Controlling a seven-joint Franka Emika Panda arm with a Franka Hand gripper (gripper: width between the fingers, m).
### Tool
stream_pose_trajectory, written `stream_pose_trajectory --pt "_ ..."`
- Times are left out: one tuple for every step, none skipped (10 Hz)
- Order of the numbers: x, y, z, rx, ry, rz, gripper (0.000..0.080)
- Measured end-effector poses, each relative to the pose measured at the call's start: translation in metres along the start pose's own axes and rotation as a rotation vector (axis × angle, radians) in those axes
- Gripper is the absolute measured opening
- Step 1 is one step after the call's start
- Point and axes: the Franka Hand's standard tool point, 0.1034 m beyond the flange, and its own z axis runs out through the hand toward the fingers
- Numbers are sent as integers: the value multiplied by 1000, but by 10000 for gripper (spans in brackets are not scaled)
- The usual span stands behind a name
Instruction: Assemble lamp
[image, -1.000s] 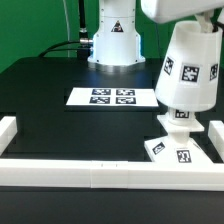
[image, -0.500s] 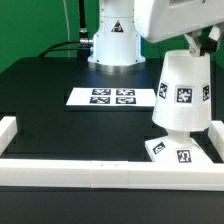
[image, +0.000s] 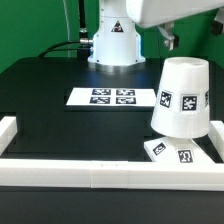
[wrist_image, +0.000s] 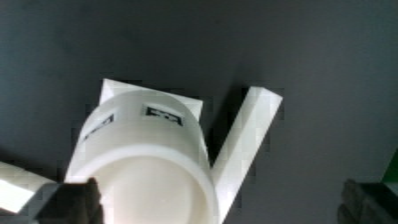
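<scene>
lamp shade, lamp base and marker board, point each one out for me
lamp shade (image: 180, 97), exterior view, middle of its white side wall between the two tags
lamp base (image: 171, 152), exterior view, top face near the front tags
marker board (image: 110, 96), exterior view, centre among its four tags

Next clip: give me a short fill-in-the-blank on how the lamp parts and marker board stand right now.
1. The shade stands with its wide end facing ____.
2. The shade sits over the square ____, whose corner shows beneath it.
3. The marker board carries ____ tags.
4. In the exterior view, the marker board lies to the shade's ____.

Missing words: down; base; four; left
</scene>
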Motion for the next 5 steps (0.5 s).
stream_pose_trajectory --pt "0 -6 -5 -64 -21 12 692" --pt "2 -11 -4 -59 -19 -13 692" --pt "1 -9 -3 -57 -20 -8 698" --pt "1 -9 -3 -57 -20 -8 698" --pt "1 -9 -2 -57 -21 -9 699"
